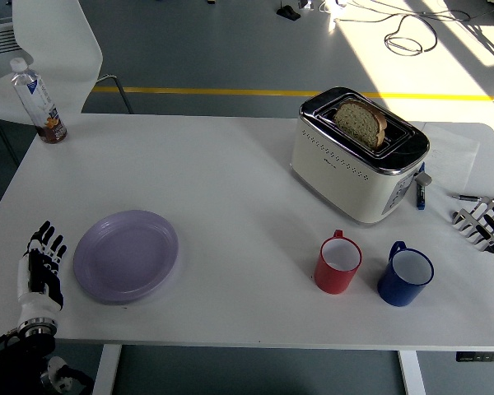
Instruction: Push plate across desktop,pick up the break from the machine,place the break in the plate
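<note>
A lilac plate (pixel 126 255) lies on the white table (pixel 230 181) at the front left. A cream toaster (pixel 358 156) stands at the back right with a slice of bread (pixel 361 122) sticking up from its slot. My left hand (pixel 41 267) hovers just left of the plate, fingers spread and upright, a small gap from the rim, holding nothing. At the right edge my right hand (pixel 484 226) hovers above the table with relaxed fingers, well apart from the toaster.
A red mug (pixel 338 263) and a blue mug (pixel 404 276) stand in front of the toaster. A water bottle (pixel 39 103) is at the back left corner. A pen (pixel 421 193) lies beside the toaster. A white chair (pixel 49 49) stands behind the table.
</note>
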Robot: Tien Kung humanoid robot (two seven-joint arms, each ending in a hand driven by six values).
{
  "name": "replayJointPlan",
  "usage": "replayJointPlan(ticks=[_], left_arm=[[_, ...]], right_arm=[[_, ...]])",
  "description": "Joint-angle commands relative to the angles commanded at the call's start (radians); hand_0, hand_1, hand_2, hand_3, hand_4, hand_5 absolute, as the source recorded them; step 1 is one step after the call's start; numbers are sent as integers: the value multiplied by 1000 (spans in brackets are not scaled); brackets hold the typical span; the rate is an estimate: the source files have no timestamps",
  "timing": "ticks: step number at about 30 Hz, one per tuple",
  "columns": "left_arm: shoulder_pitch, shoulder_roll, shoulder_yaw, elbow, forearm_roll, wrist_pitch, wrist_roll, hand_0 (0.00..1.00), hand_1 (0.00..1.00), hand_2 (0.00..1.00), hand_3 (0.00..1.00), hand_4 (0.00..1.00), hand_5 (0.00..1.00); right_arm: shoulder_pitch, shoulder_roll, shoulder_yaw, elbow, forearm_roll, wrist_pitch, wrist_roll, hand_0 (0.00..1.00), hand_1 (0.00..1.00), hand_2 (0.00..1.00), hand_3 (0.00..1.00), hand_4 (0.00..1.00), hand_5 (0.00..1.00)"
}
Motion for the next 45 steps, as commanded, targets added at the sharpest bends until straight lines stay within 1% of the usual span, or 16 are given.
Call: replayJointPlan(ticks=[9,11,15,20,29,37,39,40,41,42,45], left_arm=[[0,0,14,-1,-10,-14,3,869,861,904,839,433,884],[1,0,25,-1,-28,-18,3,869,861,904,839,433,884],[4,0,43,-9,-38,-20,1,869,862,904,834,434,884],[-2,0,63,-11,-47,-35,-2,866,861,901,830,437,890],[-14,0,79,-7,-60,-60,8,864,859,898,830,435,890],[-17,0,83,-3,-62,-68,17,863,858,898,827,440,898],[-18,0,81,-1,-60,-80,26,863,858,898,827,440,898],[-19,0,81,0,-59,-95,35,863,858,898,827,440,898],[-19,0,82,0,-59,-99,37,863,858,898,827,440,898],[-19,0,82,-1,-57,-108,42,858,854,894,827,447,918],[-20,0,85,-2,-55,-121,49,858,854,894,827,447,918]], right_arm=[[-5,-1,-2,0,0,0,0,737,683,700,688,504,456],[-7,-1,-4,-1,0,0,0,737,683,700,688,504,456],[-8,-1,-4,0,0,0,1,738,683,702,689,504,456],[-8,0,-2,-1,0,-1,0,738,684,702,690,504,456],[1,1,1,0,0,-1,1,738,683,704,689,505,457],[3,2,3,0,0,-1,1,739,686,706,693,506,459],[3,2,3,0,0,-1,1,739,686,706,693,506,459],[4,2,4,0,0,-1,1,739,686,706,693,506,459],[4,2,4,0,0,-1,1,739,686,706,693,506,459],[4,2,3,0,0,-1,1,740,686,706,695,505,459],[5,3,4,-1,0,-1,1,740,686,706,695,505,459]])
